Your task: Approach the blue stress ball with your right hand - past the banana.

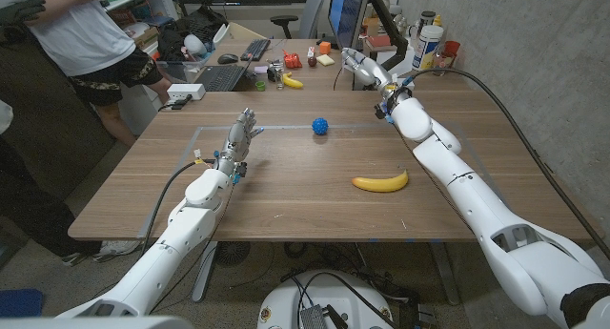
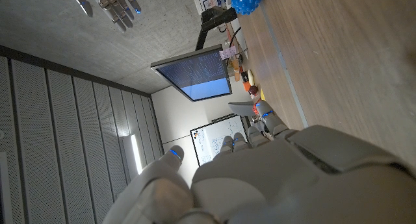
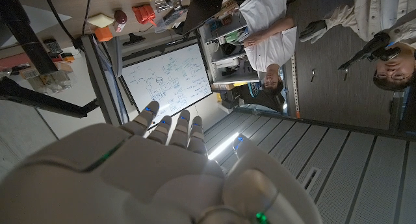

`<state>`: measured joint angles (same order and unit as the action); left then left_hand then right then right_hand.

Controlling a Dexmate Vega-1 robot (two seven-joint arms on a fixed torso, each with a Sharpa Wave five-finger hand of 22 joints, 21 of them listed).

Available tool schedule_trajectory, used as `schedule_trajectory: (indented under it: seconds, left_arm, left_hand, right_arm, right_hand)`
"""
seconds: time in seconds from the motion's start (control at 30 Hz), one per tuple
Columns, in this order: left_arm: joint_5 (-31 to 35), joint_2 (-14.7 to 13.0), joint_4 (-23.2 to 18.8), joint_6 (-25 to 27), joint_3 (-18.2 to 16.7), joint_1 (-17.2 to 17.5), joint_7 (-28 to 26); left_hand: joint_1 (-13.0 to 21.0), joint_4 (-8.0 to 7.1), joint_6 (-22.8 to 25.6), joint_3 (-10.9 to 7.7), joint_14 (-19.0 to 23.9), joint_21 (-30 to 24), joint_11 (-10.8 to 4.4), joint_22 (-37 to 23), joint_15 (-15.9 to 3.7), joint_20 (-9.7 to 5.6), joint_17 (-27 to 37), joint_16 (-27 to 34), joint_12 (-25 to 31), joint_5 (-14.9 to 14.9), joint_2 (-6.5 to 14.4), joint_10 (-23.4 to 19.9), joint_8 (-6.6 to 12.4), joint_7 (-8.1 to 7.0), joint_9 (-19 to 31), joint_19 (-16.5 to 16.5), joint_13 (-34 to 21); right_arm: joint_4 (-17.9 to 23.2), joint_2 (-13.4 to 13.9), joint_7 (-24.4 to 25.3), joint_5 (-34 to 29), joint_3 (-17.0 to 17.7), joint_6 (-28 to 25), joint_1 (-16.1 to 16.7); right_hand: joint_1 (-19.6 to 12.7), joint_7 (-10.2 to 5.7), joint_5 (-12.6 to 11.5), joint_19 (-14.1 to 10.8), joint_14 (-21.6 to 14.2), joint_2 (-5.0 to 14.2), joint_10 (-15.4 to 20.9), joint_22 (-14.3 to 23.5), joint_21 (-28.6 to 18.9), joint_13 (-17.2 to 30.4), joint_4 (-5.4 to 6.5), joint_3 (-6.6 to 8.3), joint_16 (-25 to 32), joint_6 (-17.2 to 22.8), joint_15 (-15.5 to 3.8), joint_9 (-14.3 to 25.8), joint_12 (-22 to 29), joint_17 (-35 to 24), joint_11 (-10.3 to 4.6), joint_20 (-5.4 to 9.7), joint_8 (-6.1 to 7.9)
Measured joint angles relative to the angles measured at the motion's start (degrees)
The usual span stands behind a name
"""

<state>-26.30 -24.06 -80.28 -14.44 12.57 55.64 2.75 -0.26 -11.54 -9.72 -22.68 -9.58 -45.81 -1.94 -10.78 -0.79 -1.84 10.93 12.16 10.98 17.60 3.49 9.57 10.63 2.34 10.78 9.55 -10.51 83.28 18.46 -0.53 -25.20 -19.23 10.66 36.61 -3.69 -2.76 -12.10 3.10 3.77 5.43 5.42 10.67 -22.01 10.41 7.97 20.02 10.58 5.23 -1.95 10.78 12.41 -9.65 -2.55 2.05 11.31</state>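
My right robot hand (image 1: pixel 362 67) hangs spread and empty beyond the counter's (image 1: pixel 286 191) far edge; swinging low toward the blue ball (image 1: pixel 320 126) mid-counter risks knocking it rolling.

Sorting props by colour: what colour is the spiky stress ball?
Blue; the stress ball shows best in the head view.

Illumination even and bright from overhead; soft, short shadows under the yellow banana (image 1: pixel 380 182) on the brown wooden table (image 1: pixel 286 191). Head view bends at edges. Glowing strip light (image 2: pixel 134 152) flares; near hand surfaces blurred.
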Motion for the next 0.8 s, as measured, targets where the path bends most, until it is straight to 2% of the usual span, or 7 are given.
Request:
schedule_trajectory:
  seconds: [0.1,0.8]
  left_arm:
    - [-0.12,0.02,0.23,-0.13,-0.04,-0.12,0.22]
    - [-0.46,0.25,1.57,-0.45,-0.41,-0.55,0.69]
  left_hand:
    - [0.0,0.0,0.0,0.0,0.0,0.0,0.0,0.0,0.0,0.0,0.0,0.0,0.0,0.0,0.0,0.0,0.0,0.0,0.0,0.0,0.0]
    - [0.0,0.0,0.0,0.0,0.0,0.0,0.0,0.0,0.0,0.0,0.0,0.0,0.0,0.0,0.0,0.0,0.0,0.0,0.0,0.0,0.0]
  right_arm:
    - [-0.19,0.04,0.35,-1.23,-0.5,-0.44,-0.39]
    - [-1.94,0.59,2.26,-8.18,-3.77,-2.59,-2.87]
  right_hand:
    - [-0.15,0.0,0.0,0.0,0.0,-0.12,0.0,0.0,0.0,0.0,-0.46,-0.01,0.0,0.0,0.0,0.0,0.0,0.07,0.0,0.0,0.0]
    - [-1.96,-0.21,0.24,0.01,0.01,0.6,-0.32,0.0,0.33,0.0,-1.27,0.47,-0.22,-0.22,0.0,0.0,-0.44,0.06,-0.32,0.0,0.0]
